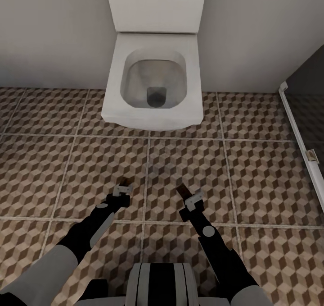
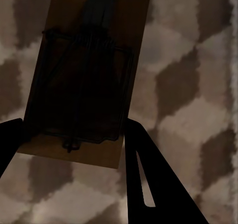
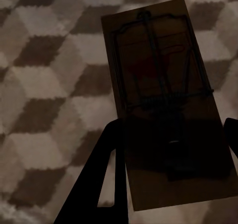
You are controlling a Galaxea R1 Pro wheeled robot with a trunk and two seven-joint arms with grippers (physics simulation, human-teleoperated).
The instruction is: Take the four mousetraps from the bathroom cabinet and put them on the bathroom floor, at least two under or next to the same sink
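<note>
Each of my grippers holds a mousetrap above the cube-patterned bathroom floor (image 1: 252, 171). In the left wrist view a tan board with dark wire, the mousetrap (image 2: 84, 80), sits between the dark fingers (image 2: 148, 179). In the head view my left gripper (image 1: 122, 188) shows a brown tip of that trap (image 1: 125, 181). My right gripper (image 1: 189, 198) is shut on another mousetrap (image 3: 163, 100) with a faint red mark; its end (image 1: 182, 191) sticks out forward. Cabinet and bathroom sink are out of view.
A white toilet (image 1: 153, 71) hangs on the pale wall straight ahead, its bowl open. At the right edge stands a dark glass panel with a white frame (image 1: 297, 130). Patterned tiles spread to both sides of my arms.
</note>
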